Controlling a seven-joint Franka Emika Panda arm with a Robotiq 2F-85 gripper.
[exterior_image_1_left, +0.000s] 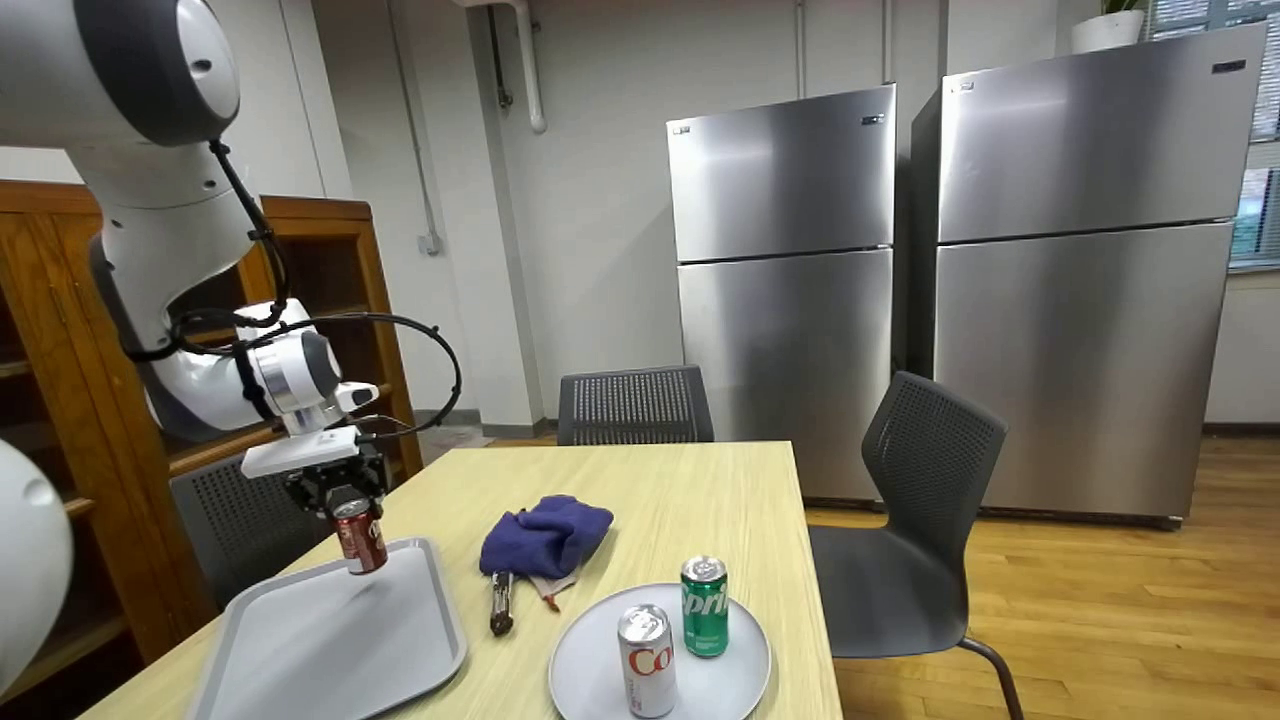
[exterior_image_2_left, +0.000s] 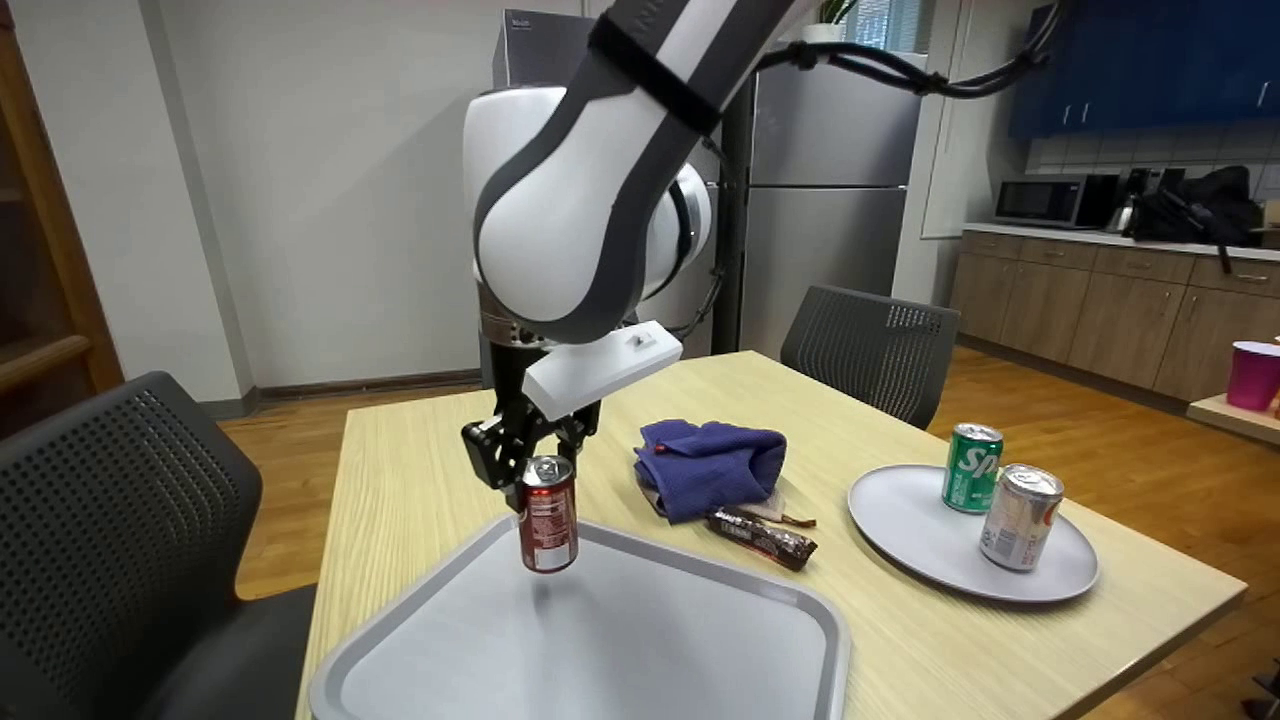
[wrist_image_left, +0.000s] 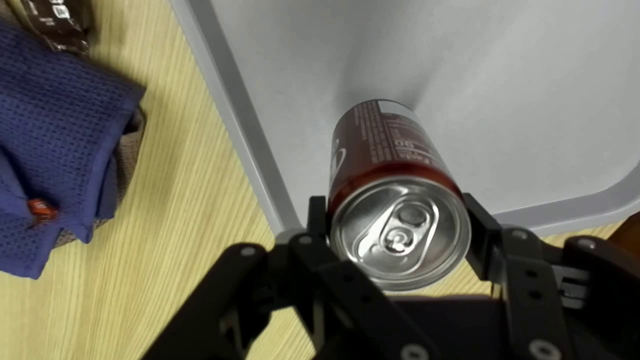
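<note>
My gripper (wrist_image_left: 397, 225) is shut on a dark red soda can (wrist_image_left: 390, 145), one finger on each side near its silver top. In both exterior views the can (exterior_image_2_left: 549, 520) hangs, slightly tilted, over the far part of a grey rectangular tray (exterior_image_2_left: 640, 640); a shadow lies on the tray beneath it. Beside the tray is a folded blue cloth (exterior_image_2_left: 712, 465) with a brown cloth partly hidden under it. A bar in a dark brown wrapper (exterior_image_2_left: 762, 537) lies against the cloth. A small red-orange piece (wrist_image_left: 42, 209) shows on the cloth in the wrist view.
A round grey plate (exterior_image_1_left: 595, 650) on the table (exterior_image_1_left: 680, 475) bears a green Sprite can (exterior_image_1_left: 705, 605) and a silver Coke can (exterior_image_1_left: 648, 665), both upright. Dark chairs (exterior_image_1_left: 900, 520) stand around the table. A wooden cabinet (exterior_image_1_left: 90, 400) is behind the arm in an exterior view.
</note>
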